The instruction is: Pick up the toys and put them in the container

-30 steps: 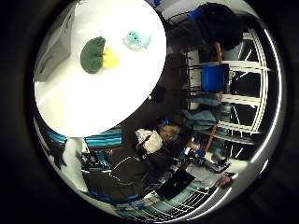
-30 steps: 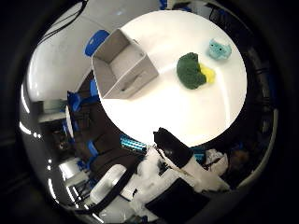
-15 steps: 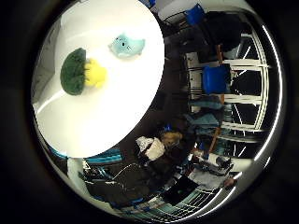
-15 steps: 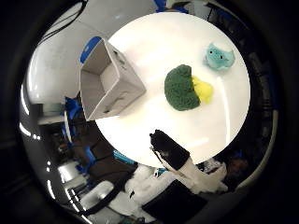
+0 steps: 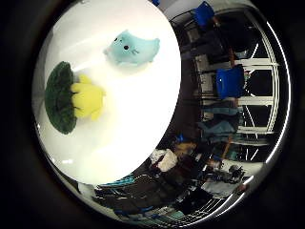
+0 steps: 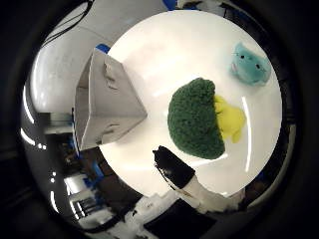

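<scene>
**Over the round desk, nothing in my hand**

From the little-finger side of my palm I look down on a white round desk [image 5: 138, 124]. Two toys lie on it. A green-and-yellow plush toy [image 5: 74, 98] rests near one edge, its dark green domed part turned toward the rim and its yellow part toward the middle of the desk. A pale teal plush toy [image 5: 131, 47] with small dark eyes lies near it but apart, with bare desk between them. Beyond the desk edge I see a dim room with blue chairs [image 5: 229, 82]. None of my own fingers show from this side.

From the thumb side, the same desk carries a grey open container [image 6: 107, 102] standing at its edge, with nothing visible inside it. The green-and-yellow toy lies near the container, not touching it, and fills a fair part of this view. The teal toy sits farther off, past the yellow part. One finger of my hand [image 6: 187, 179], black at the tip and white behind, reaches out over the desk beside the green toy. It looks fairly straight and holds nothing.
</scene>
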You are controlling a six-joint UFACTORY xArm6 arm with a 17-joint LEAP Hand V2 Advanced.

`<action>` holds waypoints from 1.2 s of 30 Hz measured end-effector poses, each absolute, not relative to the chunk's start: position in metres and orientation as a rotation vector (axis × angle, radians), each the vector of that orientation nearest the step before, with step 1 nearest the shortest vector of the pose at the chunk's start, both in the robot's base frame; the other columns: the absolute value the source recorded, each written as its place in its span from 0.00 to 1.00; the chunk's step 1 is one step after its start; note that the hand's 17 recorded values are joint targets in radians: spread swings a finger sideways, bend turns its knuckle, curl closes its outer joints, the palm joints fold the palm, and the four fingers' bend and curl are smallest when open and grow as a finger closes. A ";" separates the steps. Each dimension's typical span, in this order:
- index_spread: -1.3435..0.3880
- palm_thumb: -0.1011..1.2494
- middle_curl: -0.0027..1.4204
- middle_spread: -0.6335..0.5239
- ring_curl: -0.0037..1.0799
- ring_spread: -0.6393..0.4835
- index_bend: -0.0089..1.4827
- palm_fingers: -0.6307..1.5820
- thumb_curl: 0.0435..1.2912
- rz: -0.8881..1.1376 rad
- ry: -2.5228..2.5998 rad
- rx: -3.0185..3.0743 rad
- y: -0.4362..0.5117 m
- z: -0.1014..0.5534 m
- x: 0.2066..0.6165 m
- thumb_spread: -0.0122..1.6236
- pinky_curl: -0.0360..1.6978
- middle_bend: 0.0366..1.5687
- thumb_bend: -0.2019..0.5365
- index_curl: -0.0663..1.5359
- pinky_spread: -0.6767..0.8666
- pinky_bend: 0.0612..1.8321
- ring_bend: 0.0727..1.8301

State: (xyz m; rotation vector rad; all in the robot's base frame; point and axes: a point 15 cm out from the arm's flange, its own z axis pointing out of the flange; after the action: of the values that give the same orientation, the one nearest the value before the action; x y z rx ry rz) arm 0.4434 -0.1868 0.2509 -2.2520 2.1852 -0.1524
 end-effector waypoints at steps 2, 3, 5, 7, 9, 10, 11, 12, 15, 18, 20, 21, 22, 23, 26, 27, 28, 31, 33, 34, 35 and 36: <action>0.55 0.41 0.21 0.59 0.24 0.76 0.12 0.32 0.19 -0.116 2.176 -2.259 -0.179 0.240 0.447 0.68 0.20 0.10 0.24 0.22 0.70 0.20 0.10; 0.55 0.41 0.21 0.59 0.24 0.76 0.12 0.32 0.19 -0.109 2.165 -2.264 -0.174 0.236 0.450 0.68 0.20 0.10 0.24 0.22 0.70 0.20 0.10; 0.55 0.41 0.21 0.59 0.24 0.76 0.12 0.32 0.19 -0.119 2.149 -2.265 -0.169 0.232 0.457 0.68 0.20 0.10 0.24 0.22 0.70 0.20 0.10; 0.55 0.41 0.21 0.59 0.25 0.76 0.12 0.32 0.19 -0.138 2.128 -2.267 -0.163 0.229 0.466 0.68 0.20 0.10 0.24 0.22 0.70 0.20 0.10; 0.55 0.41 0.21 0.59 0.25 0.76 0.12 0.32 0.19 -0.139 2.113 -2.277 -0.156 0.221 0.473 0.68 0.20 0.10 0.24 0.22 0.70 0.20 0.10; 0.55 0.40 0.21 0.59 0.25 0.76 0.12 0.32 0.19 -0.127 2.106 -2.288 -0.151 0.214 0.475 0.68 0.20 0.10 0.24 0.22 0.70 0.20 0.10; 0.55 0.40 0.21 0.59 0.25 0.76 0.11 0.32 0.19 -0.107 2.107 -2.296 -0.148 0.207 0.474 0.68 0.20 0.10 0.24 0.22 0.70 0.20 0.10; 0.55 0.40 0.21 0.59 0.25 0.76 0.12 0.32 0.19 -0.089 2.107 -2.303 -0.146 0.200 0.473 0.68 0.20 0.10 0.24 0.22 0.70 0.20 0.11; 0.55 0.39 0.21 0.60 0.25 0.76 0.12 0.32 0.19 -0.041 2.115 -2.317 -0.142 0.183 0.472 0.68 0.20 0.10 0.24 0.22 0.71 0.21 0.10; 0.55 0.39 0.21 0.60 0.25 0.77 0.12 0.32 0.19 -0.007 2.115 -2.331 -0.136 0.172 0.470 0.67 0.20 0.10 0.24 0.22 0.71 0.21 0.11; 0.55 0.39 0.21 0.60 0.25 0.77 0.11 0.32 0.19 0.010 2.115 -2.339 -0.131 0.167 0.467 0.67 0.20 0.10 0.24 0.22 0.72 0.21 0.11; 0.55 0.39 0.21 0.60 0.25 0.77 0.11 0.33 0.19 0.028 2.117 -2.345 -0.129 0.162 0.463 0.67 0.20 0.10 0.24 0.22 0.72 0.22 0.11; 0.55 0.39 0.21 0.60 0.25 0.77 0.11 0.33 0.19 0.044 2.119 -2.350 -0.126 0.158 0.459 0.67 0.20 0.10 0.24 0.21 0.72 0.22 0.12; 0.55 0.39 0.22 0.60 0.25 0.77 0.11 0.34 0.19 0.049 2.118 -2.355 -0.125 0.158 0.457 0.67 0.20 0.11 0.24 0.21 0.72 0.22 0.12; 0.55 0.39 0.22 0.58 0.26 0.76 0.10 0.37 0.19 0.050 2.110 -2.370 -0.122 0.160 0.455 0.67 0.20 0.12 0.24 0.20 0.72 0.23 0.16; 0.56 0.40 0.23 0.56 0.26 0.75 0.10 0.39 0.19 0.049 2.109 -2.376 -0.122 0.161 0.455 0.67 0.20 0.12 0.25 0.20 0.73 0.23 0.17; 0.55 0.40 0.23 0.55 0.27 0.74 0.10 0.40 0.19 0.058 2.111 -2.379 -0.122 0.160 0.453 0.67 0.20 0.13 0.25 0.20 0.72 0.23 0.19; 0.56 0.43 0.24 0.51 0.29 0.67 0.10 0.45 0.19 0.109 2.125 -2.388 -0.121 0.155 0.442 0.68 0.20 0.15 0.25 0.19 0.69 0.25 0.27; 0.56 0.45 0.25 0.46 0.32 0.57 0.11 0.51 0.20 0.130 2.131 -2.391 -0.120 0.152 0.432 0.68 0.19 0.20 0.25 0.19 0.59 0.27 0.34; 0.56 0.45 0.26 0.44 0.33 0.52 0.11 0.54 0.20 0.125 2.132 -2.388 -0.120 0.153 0.428 0.68 0.19 0.22 0.25 0.19 0.54 0.28 0.37; 0.57 0.46 0.28 0.40 0.34 0.45 0.12 0.61 0.20 0.123 2.134 -2.386 -0.120 0.154 0.424 0.69 0.20 0.26 0.25 0.19 0.44 0.33 0.40; 0.57 0.47 0.29 0.38 0.35 0.41 0.11 0.64 0.20 0.122 2.133 -2.386 -0.120 0.155 0.421 0.69 0.20 0.28 0.25 0.19 0.38 0.35 0.42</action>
State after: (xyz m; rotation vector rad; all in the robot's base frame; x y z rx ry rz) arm 0.4209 -0.1200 0.1546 -2.3861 2.1330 0.1220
